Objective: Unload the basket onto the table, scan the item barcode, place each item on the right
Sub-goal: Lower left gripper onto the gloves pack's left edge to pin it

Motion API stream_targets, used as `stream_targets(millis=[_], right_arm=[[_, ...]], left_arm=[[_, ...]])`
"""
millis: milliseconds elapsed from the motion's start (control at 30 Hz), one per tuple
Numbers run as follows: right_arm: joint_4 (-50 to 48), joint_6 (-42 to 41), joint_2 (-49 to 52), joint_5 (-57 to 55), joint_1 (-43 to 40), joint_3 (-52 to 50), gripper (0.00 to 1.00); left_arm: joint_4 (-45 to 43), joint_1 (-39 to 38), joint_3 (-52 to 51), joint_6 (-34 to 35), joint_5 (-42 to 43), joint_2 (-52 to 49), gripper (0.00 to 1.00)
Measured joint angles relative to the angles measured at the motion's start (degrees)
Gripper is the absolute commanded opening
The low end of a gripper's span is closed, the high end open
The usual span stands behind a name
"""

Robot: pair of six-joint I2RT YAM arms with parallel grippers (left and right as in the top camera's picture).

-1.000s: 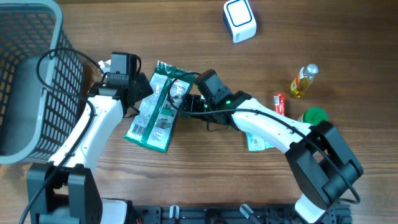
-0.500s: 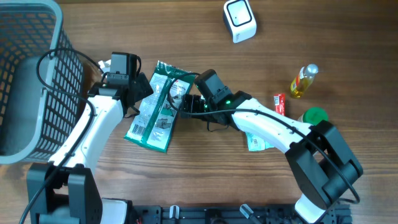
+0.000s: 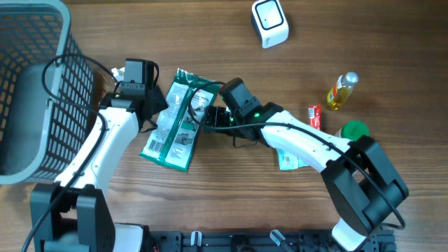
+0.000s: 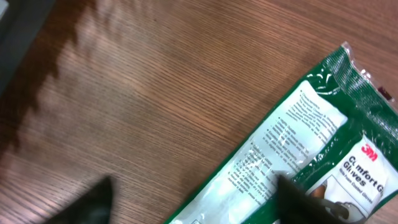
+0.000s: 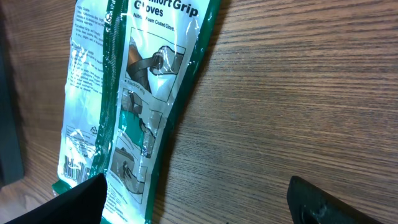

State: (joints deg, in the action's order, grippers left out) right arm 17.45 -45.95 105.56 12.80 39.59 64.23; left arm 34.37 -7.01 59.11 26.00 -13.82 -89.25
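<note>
1. Desk (image 3: 231, 196): carries everything; a basket (image 3: 66, 91) stands outboard of the left end effector (image 4: 198, 202).
2. Pack (image 3: 178, 122): lies flat between the two end effectors, not lifted.
3. Left end effector: fingers apart, straddling the pack's edge, gripping nothing.
4. Right end effector (image 5: 205, 202): wide open and empty, at the pack's opposite edge.
5. Scanner (image 3: 269, 22): well beyond the right end effector; judged progress: pickup and scan are both left to do.

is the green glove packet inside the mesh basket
No, the glove packet lies flat on the wooden table, outside the basket.
</note>
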Motion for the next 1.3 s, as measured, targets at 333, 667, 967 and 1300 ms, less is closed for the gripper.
stream_targets(millis=[333,667,967,1300], right_arm=[[0.02,0.15,0.0,0.0,0.0,-0.02,0.93],[0.0,0.15,0.0,-0.02,0.0,-0.02,0.93],[0.0,0.15,0.0,-0.02,0.0,-0.02,0.93],[1.81,0.15,0.0,-0.2,0.02,-0.02,0.93]], left_arm=[[1.18,0.0,0.0,-5.62,-2.67,-0.07,0.04],[-4.28,0.0,0.0,-9.7,-2.86,-9.35,0.04],[-6.16,0.0,0.0,-11.56,-1.14,-15.5,0.04],[-1.4,0.13,0.92,-11.89,13.18,-15.52,0.04]])
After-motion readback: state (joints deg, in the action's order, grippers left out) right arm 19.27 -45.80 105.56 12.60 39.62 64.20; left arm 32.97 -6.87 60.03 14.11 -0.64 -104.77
